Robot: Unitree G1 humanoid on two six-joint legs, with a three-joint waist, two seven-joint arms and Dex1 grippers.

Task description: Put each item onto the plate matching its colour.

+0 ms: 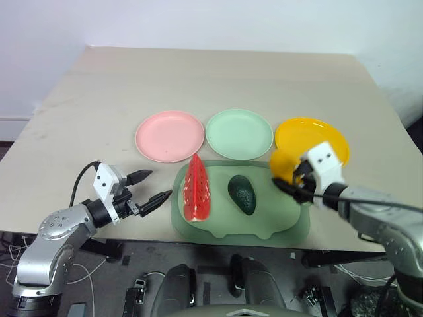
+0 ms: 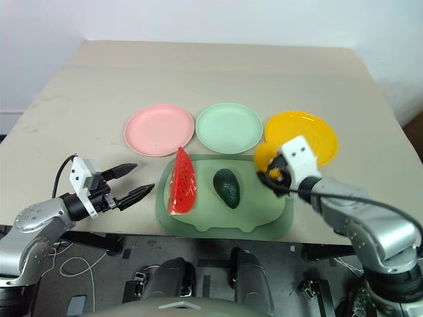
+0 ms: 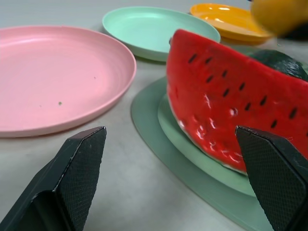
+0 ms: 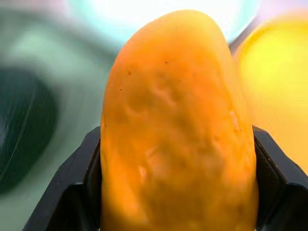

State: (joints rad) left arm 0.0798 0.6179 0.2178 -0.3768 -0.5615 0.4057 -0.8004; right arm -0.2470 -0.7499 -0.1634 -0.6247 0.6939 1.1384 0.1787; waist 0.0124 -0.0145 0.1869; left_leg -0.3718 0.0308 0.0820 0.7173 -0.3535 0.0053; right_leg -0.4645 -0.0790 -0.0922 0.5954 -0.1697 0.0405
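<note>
Watermelon slice long axis front-back; R tool gripping yellow fruit, L tool released.

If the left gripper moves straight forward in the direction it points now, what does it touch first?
Most likely the red wedge-shaped toy watermelon slice on the pale green mat: it lies directly ahead of the open left gripper, between its fingers' lines. Depth is uncertain.

avocado mostly hidden behind watermelon slice
</note>
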